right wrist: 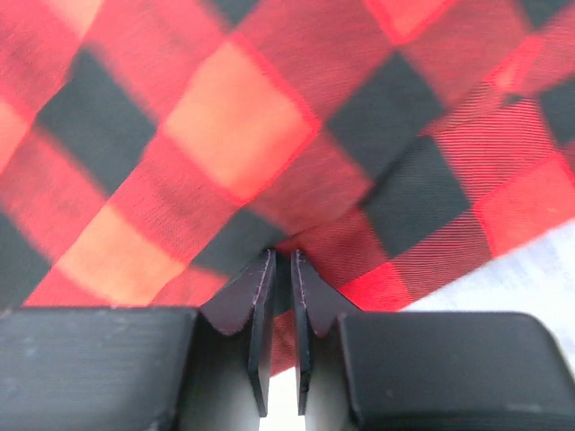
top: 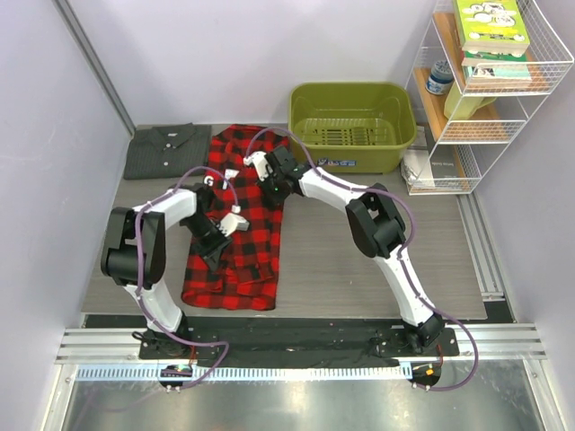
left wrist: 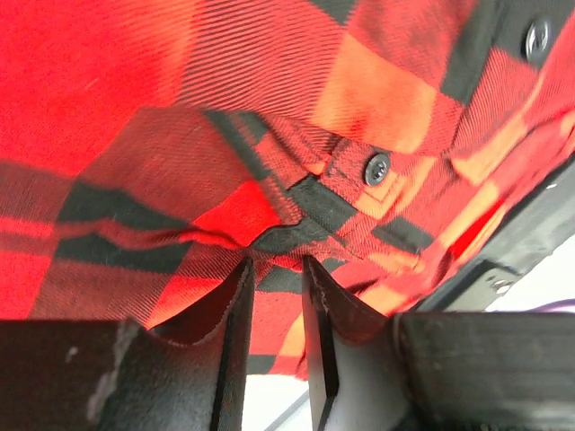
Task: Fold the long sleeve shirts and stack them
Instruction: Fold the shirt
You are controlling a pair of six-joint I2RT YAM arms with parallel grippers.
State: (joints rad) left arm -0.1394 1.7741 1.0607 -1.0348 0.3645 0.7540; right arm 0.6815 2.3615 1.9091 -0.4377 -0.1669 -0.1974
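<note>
The left claw [left wrist: 277,262] is being held part open over the plaid shirt [top: 247,269] and the right claw shut at it; a fold is seemingly being made, and next the fabric needs carrying across evenly.

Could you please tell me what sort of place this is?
Probably a robotics lab cell staged for laundry: plain walls box in a table, the arms stand on an aluminium rail, and a green basket and wire shelf serve as props.

you're seeing: left arm [top: 171,205], right arm [top: 328,189] white shells, black joints | lilac cables [top: 202,170] | fingers [left wrist: 232,341] black, possibly padded
</note>
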